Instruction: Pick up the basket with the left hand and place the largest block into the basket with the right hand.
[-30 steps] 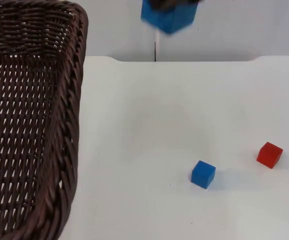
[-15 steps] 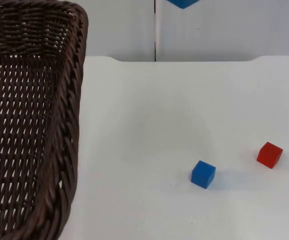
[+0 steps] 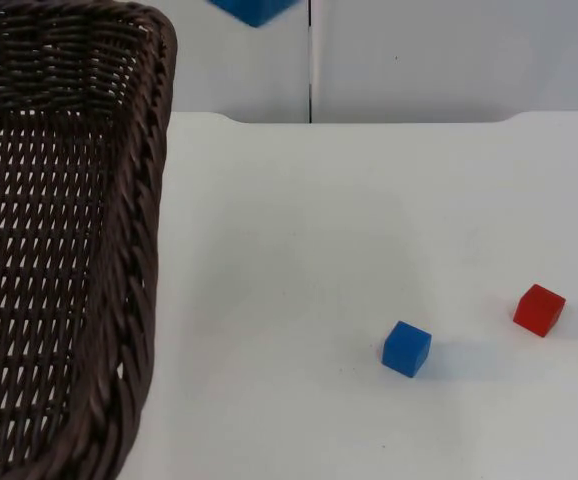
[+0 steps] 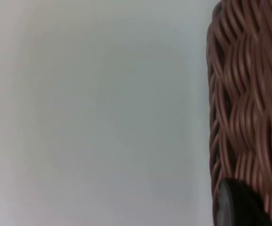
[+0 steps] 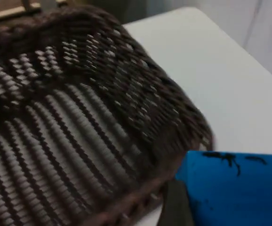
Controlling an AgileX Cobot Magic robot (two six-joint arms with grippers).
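Up at 12 o'clock on the top view, the big block (image 3: 253,10) hangs high w/ only its lower corner showing, approx. over the wall just past the basket (image 3: 139,250) rim; right wrist view has the right gripper (image 5: 173,207) clamped on that block (image 5: 235,188), w/ the basket (image 5: 79,141) interior open below. Left gripper (image 4: 237,205) pinches the basket rim (image 4: 249,103), holding it at 9 o'clock; small blue block (image 3: 406,348) and red block (image 3: 539,310) sit on the table (image 3: 319,250) toward 4 o'clock. Block looks rigid, light, flat-faced, so I'd judge a grip on opposite faces secure; vs. 0.5 s ago it has shifted left toward the basket, the rest unchanged.
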